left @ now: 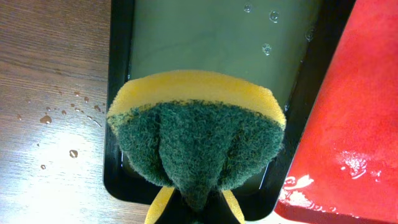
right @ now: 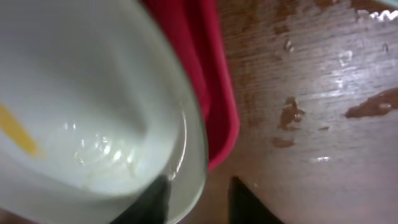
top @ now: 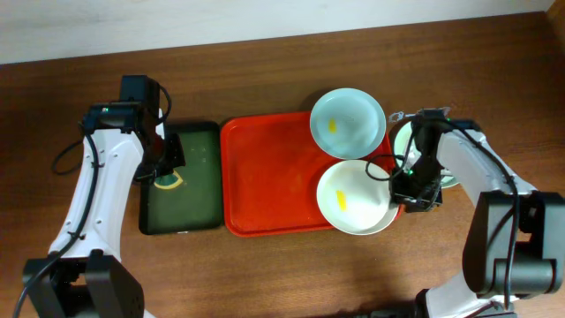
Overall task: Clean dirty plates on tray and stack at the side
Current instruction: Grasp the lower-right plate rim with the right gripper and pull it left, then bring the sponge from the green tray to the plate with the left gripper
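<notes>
**Right claw** (right: 198, 202): spread. One finger is inside the lower plate (top: 353, 199), the other outside it over the table (right: 311, 93), with the rim between them. It does not look pinched yet.

**Lower plate:** lies in the lower right corner of the red tray (top: 265, 177), overhanging its rim, with a yellow smear at centre. Its body lies left of my right claw in the overhead view. It is round, so no long axis. I judge the next closing must catch this right-hand rim.

**Upper plate** (top: 346, 119): at the tray's upper right, also smeared.

**Third plate** (top: 402, 140): off the tray at right, mostly hidden under my right arm.

**Left claw** (left: 196, 208): pinching the sponge (left: 196, 134) above the green tray (top: 190, 190). It is well apart from the plates, so my right arm is nearer.
</notes>
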Controlling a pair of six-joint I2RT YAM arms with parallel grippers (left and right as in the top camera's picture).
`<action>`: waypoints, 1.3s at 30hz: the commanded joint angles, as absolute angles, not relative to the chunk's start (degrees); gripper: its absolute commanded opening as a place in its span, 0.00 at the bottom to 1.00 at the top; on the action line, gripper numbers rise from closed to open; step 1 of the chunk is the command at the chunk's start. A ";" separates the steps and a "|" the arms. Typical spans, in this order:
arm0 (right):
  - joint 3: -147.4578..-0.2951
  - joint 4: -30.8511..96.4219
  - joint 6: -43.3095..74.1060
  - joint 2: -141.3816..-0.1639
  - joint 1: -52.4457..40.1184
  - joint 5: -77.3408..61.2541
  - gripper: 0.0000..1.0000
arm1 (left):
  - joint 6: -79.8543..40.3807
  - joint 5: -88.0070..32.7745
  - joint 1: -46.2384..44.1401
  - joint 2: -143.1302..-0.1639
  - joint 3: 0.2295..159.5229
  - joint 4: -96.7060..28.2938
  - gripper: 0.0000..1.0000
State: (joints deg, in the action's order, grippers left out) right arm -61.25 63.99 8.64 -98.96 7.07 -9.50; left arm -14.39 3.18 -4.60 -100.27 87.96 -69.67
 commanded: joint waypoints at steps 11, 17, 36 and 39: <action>-60.16 56.47 22.44 -98.41 -6.90 -18.11 0.04 | -14.90 2.74 -4.62 -99.31 88.16 -69.69 0.00; -60.16 41.47 30.96 -98.41 -18.17 -18.00 0.04 | -14.28 2.74 -4.62 -99.37 88.16 -69.45 0.00; -58.30 28.16 22.70 -101.71 -21.04 -9.82 0.38 | -8.45 2.55 -9.65 -99.42 88.05 -64.71 0.00; -58.33 25.98 22.79 -103.15 -21.04 -9.87 0.04 | -8.47 2.52 -9.65 -99.42 88.05 -64.73 0.00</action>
